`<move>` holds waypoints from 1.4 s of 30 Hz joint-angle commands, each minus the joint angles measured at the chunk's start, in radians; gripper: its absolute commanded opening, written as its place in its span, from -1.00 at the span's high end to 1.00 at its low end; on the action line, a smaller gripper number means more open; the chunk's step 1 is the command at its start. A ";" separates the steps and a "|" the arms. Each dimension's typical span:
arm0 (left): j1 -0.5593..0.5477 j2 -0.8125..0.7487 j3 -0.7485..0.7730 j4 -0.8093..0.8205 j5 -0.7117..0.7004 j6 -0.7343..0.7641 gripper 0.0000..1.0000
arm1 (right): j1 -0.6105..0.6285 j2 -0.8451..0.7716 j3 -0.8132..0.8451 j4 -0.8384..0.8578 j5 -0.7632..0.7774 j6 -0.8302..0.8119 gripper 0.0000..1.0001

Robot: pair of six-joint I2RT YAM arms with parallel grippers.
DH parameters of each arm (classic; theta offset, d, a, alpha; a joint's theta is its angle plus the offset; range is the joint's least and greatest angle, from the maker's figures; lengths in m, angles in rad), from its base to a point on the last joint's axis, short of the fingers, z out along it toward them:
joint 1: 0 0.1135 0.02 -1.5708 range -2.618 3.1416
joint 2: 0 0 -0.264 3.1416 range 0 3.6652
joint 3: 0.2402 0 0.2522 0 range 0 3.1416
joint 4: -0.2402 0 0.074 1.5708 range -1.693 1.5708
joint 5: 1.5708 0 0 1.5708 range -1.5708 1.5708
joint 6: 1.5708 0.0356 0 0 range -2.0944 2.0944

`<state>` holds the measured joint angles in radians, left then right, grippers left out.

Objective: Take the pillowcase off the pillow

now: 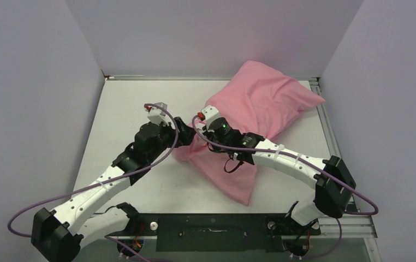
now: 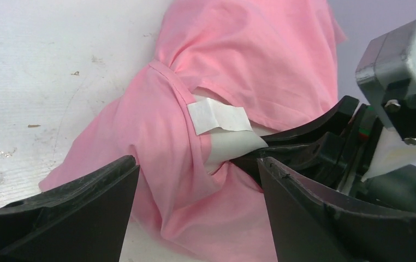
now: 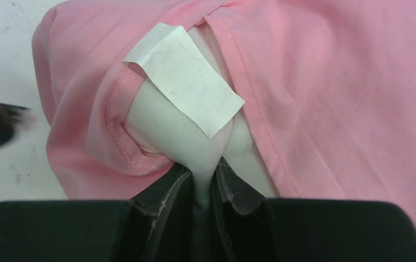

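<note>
Left gripper [image 2: 197, 174]: jaws wide apart, empty, short of the pillowcase [image 2: 156, 136] hem.
Right gripper [image 3: 203, 174]: clamped on the white pillow [image 3: 173, 131] corner poking from the opening.
In the way: paper tag [image 3: 186, 76] at the hem.
Bulk: lies toward 2 o'clock from both grippers, on the table [image 1: 135, 103].
Nearer the hem: right arm.

- A flat white tabletop [image 1: 135, 103] fills the floor of the enclosure. The left wrist view shows its surface faintly ribbed, with small brown specks and grey scuffs.
- Plain pale grey-lilac walls stand on three sides: a back panel [image 1: 211, 33], a left panel [image 1: 25, 109] and a right panel [image 1: 391, 109].
- A silver slotted metal rail [image 1: 328, 128] runs along the tabletop's right edge.
- A long black rectangular plate [image 1: 211, 232] lies along the near edge.
</note>
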<state>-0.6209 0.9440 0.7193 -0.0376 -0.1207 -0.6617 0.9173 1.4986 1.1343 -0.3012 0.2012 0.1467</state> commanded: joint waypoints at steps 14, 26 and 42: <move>-0.131 0.281 0.111 -0.104 -0.442 0.214 -0.63 | 0.017 -0.046 -0.017 0.007 -0.030 0.027 0.89; 0.087 0.273 -0.108 0.037 -0.233 0.058 0.00 | -0.014 -0.161 -0.087 0.045 -0.016 0.073 0.89; 0.171 0.242 -0.279 0.218 0.010 -0.060 0.85 | -0.058 -0.255 -0.122 0.086 -0.106 0.119 0.89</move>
<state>-0.4896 1.1862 0.4969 0.1291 -0.1284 -0.6910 0.8776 1.3323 1.0122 -0.2474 0.1196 0.2489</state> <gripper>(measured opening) 0.079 0.136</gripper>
